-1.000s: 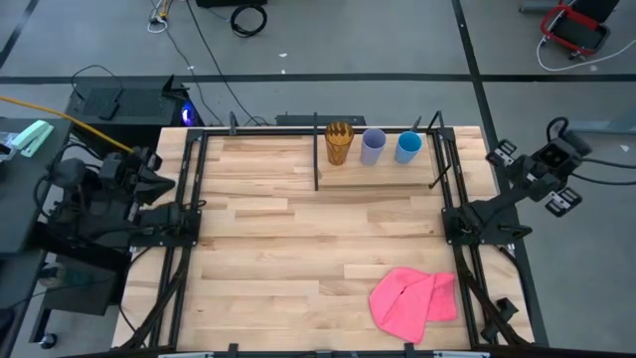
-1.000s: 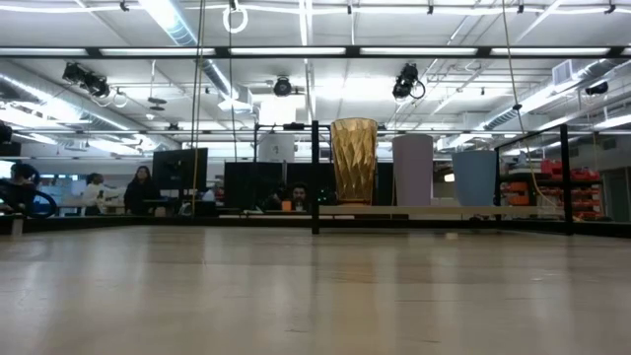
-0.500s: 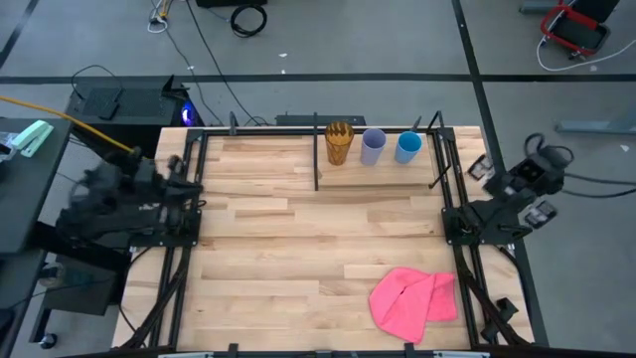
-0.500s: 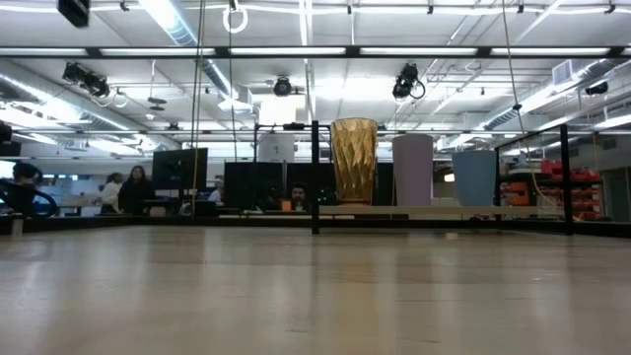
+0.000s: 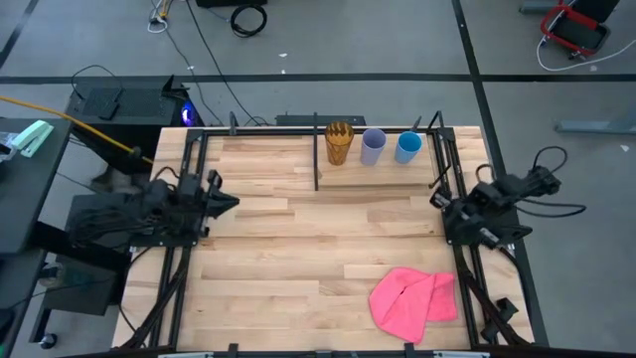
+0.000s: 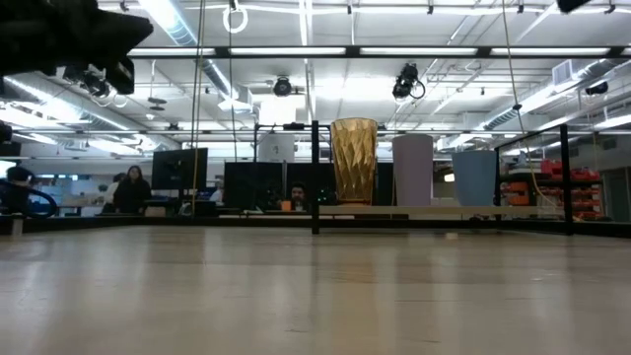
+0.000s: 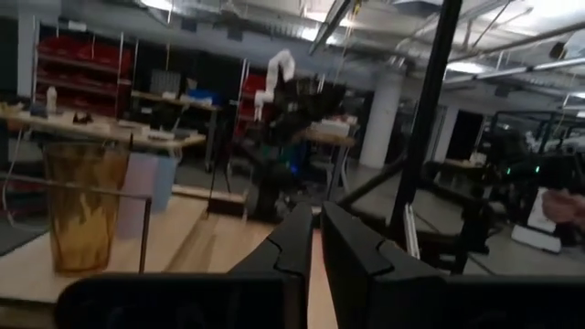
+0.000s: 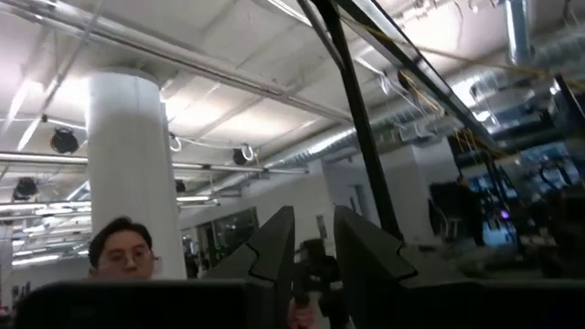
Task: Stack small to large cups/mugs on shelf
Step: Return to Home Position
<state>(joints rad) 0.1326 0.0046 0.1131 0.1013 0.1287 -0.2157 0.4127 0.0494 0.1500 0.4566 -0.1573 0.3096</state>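
Shelf (image 5: 383,171) is seen at the far table edge, well ahead of both grippers, with amber tumbler (image 5: 339,142), lavender cup (image 5: 373,146) and blue cup (image 5: 407,146) standing apart in a row, unstacked. Left gripper (image 5: 227,202) at the left table edge and right gripper (image 5: 438,200) at the right edge are held empty, fingers nearly together. Risk: cups could be toppled off the narrow board if they are approached with jaws this narrow, or a shelf post (image 5: 317,149) clipped.

Open tabletop (image 5: 298,259), shelf (image 5: 383,174) fenced by black posts (image 5: 316,151)
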